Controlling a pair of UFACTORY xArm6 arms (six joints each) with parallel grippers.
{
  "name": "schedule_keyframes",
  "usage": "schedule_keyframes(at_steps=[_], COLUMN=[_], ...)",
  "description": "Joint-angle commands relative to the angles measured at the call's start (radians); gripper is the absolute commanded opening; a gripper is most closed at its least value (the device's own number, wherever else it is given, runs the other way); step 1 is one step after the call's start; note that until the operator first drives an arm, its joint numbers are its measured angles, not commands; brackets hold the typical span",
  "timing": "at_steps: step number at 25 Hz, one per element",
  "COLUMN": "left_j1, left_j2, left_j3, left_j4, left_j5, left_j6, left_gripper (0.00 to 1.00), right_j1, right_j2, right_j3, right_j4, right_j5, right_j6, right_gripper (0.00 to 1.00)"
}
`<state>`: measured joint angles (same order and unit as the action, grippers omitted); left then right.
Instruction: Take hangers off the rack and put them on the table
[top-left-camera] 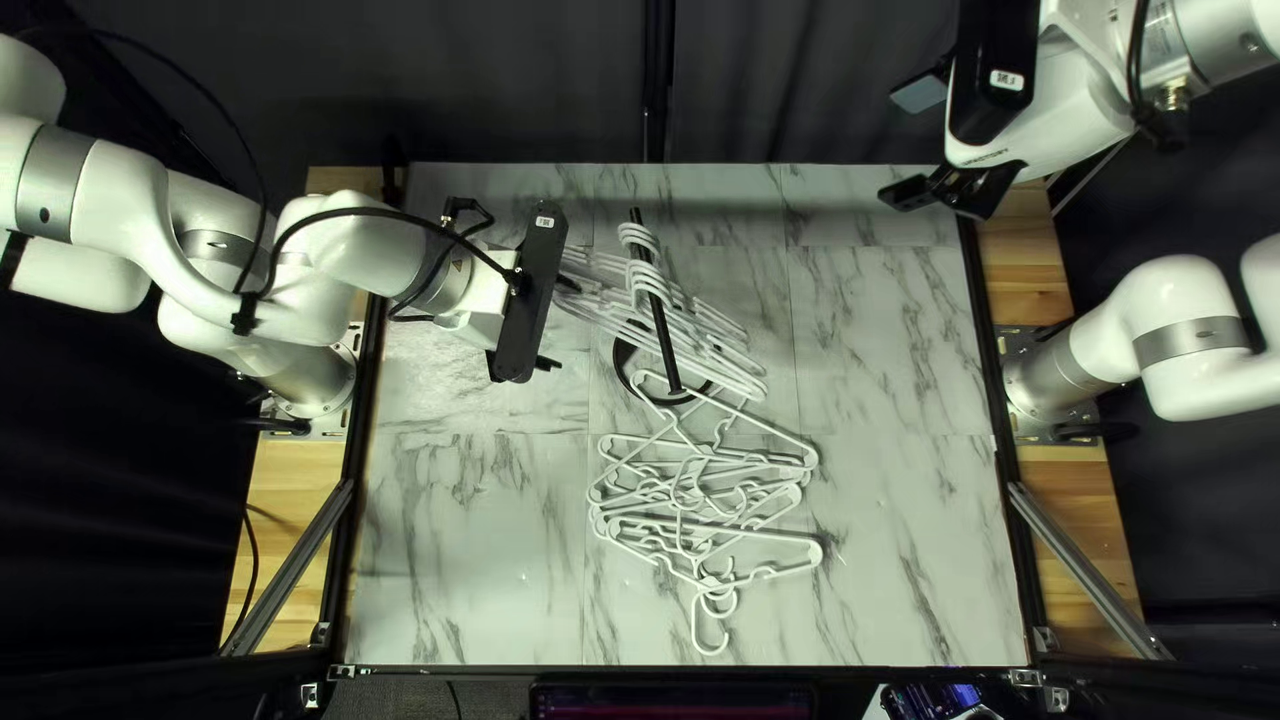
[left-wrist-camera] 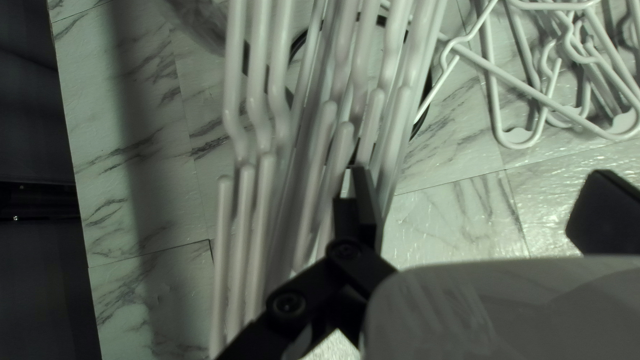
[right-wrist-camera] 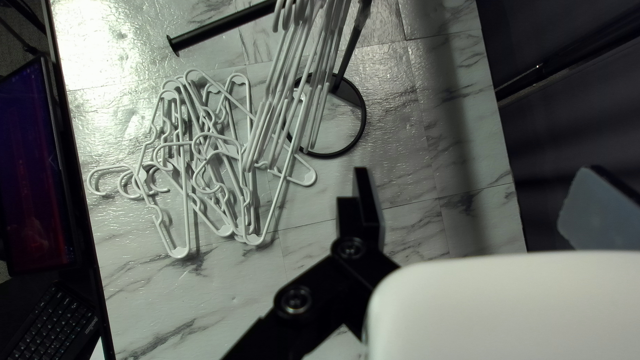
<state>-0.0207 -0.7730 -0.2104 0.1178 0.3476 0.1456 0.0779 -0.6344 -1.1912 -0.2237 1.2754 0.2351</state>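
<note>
My left gripper (top-left-camera: 558, 323) is open at the left side of the white hangers (top-left-camera: 707, 340) hung on the black rack (top-left-camera: 663, 334). In the left wrist view, one finger of my left gripper (left-wrist-camera: 480, 203) overlaps the ends of the hung hangers (left-wrist-camera: 267, 213); between its fingers only tabletop shows. Whether that finger touches them, I cannot tell. More white hangers (top-left-camera: 800, 564) lie in a tangled pile in front of the rack. High at the back right, my right gripper (top-left-camera: 911, 143) is raised, away from every hanger; the right wrist view shows my right gripper (right-wrist-camera: 477, 200) open and empty.
The rack's round base (right-wrist-camera: 363, 127) stands on the marble-patterned table (top-left-camera: 894, 534), close behind the pile. A black bar (right-wrist-camera: 220, 27) extends from the rack's upper part. Beyond the table's near edge are a monitor (right-wrist-camera: 33, 173) and a keyboard (right-wrist-camera: 53, 327).
</note>
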Motion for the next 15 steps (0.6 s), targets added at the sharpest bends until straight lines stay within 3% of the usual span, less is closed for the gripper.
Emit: schedule_keyframes(at_steps=[1, 3, 4, 5, 6, 7, 15], left_j1=[-0.003, -0.002, -0.001, 0.0, 0.001, 0.001, -0.001], left_j2=[0.004, 0.002, 0.0, -0.001, -0.001, -0.001, 0.003], left_j3=[0.005, 0.007, 0.008, 0.008, 0.007, 0.005, -0.017], left_j4=[-0.003, -0.006, -0.008, -0.009, -0.009, -0.008, 0.014], left_j5=[-0.008, -0.008, -0.007, -0.006, -0.004, -0.002, 0.011], left_j6=[-0.003, 0.0, 0.003, 0.005, 0.005, 0.004, -0.017], left_gripper=[1.0, 1.0, 0.95, 0.69, 0.2, 0.01, 0.0], right_j1=[0.0, 0.0, 0.0, 0.0, 0.0, 0.0, 0.0], right_j2=[0.0, 0.0, 0.0, 0.0, 0.0, 0.0, 0.0], right_j3=[0.0, 0.0, 0.0, 0.0, 0.0, 0.0, 0.0], right_j4=[0.0, 0.0, 0.0, 0.0, 0.0, 0.0, 0.0], right_j5=[0.0, 0.0, 0.0, 0.0, 0.0, 0.0, 0.0], right_j6=[0.0, 0.0, 0.0, 0.0, 0.0, 0.0, 0.0], right_gripper=[1.0, 1.0, 1.0, 1.0, 1.0, 1.0, 1.0])
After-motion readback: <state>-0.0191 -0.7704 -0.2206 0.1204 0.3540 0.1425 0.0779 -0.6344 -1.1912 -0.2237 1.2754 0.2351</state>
